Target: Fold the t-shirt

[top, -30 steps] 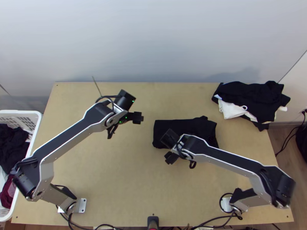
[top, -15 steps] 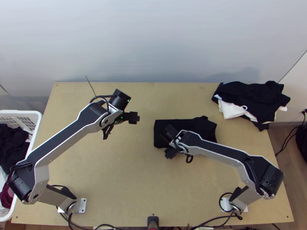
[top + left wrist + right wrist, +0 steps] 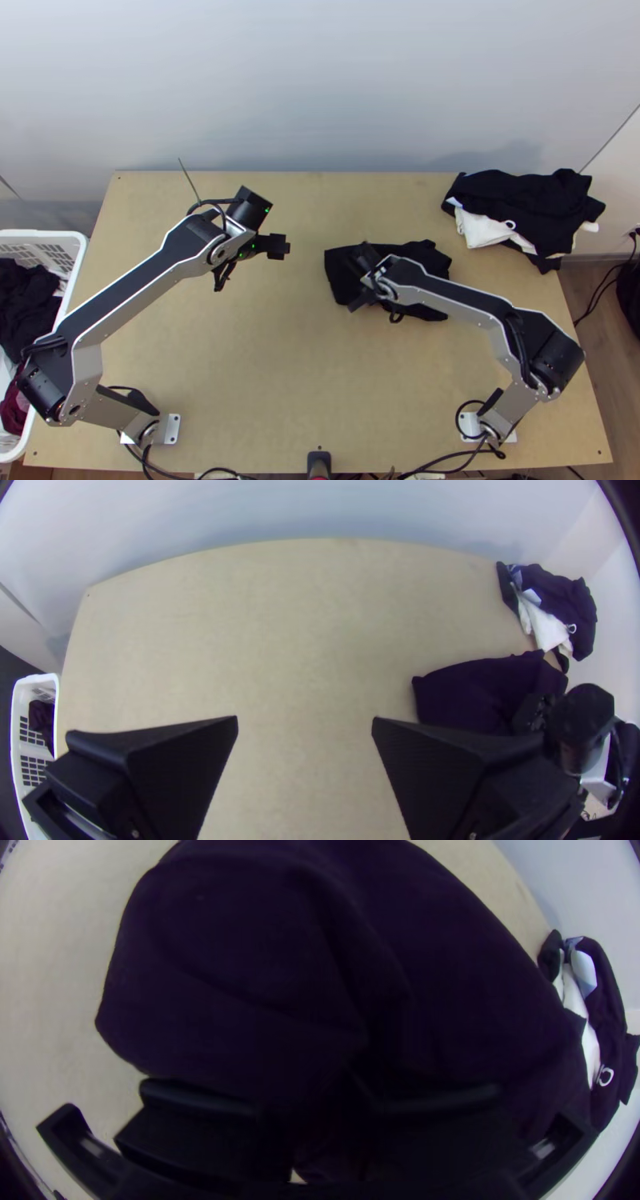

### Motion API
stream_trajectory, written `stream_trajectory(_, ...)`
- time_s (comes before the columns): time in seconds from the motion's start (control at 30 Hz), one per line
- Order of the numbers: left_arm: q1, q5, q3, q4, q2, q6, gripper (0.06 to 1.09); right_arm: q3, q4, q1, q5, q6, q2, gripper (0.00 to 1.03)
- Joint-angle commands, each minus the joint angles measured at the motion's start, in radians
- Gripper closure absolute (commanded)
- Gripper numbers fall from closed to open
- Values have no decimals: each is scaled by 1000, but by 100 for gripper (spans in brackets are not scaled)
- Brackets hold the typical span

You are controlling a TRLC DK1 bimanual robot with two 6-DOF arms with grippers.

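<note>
The black left gripper [image 3: 280,246] hangs wide at the light wooden table's [image 3: 216,360] eleven o'clock. The black right gripper [image 3: 359,301], its grip impossible to tell, is at the rumpled black cloth T-shirt's [image 3: 424,254] eight o'clock.

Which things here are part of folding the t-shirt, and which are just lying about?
In the job:
dark t-shirt, rumpled
right pincer, at the t-shirt
left pincer, open
wooden table

Lying about:
clothes pile, far right corner
white laundry basket, holding clothes

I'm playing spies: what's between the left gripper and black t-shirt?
Just bare wooden table between left gripper and black t-shirt, in the top view.
</note>
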Motion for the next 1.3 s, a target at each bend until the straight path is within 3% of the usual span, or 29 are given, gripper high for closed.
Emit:
stream_trajectory(0.0,5,0,-2,1,-5,-2,11,7,31,-59,-50,-7,-35,100)
stream_trajectory(0.3,3,0,7,4,-6,-2,11,116,-43,-90,-48,56,-181,100)
stream_trajectory(0.8,11,-1,13,2,-26,1,11,509,-291,-351,-51,184,-316,100)
stream_trajectory(1.1,20,-1,-4,-1,-45,1,11,671,-353,-585,-51,215,-359,100)
stream_trajectory(1.27,25,-1,-21,-2,-58,3,11,848,-363,-805,-51,141,-325,100)
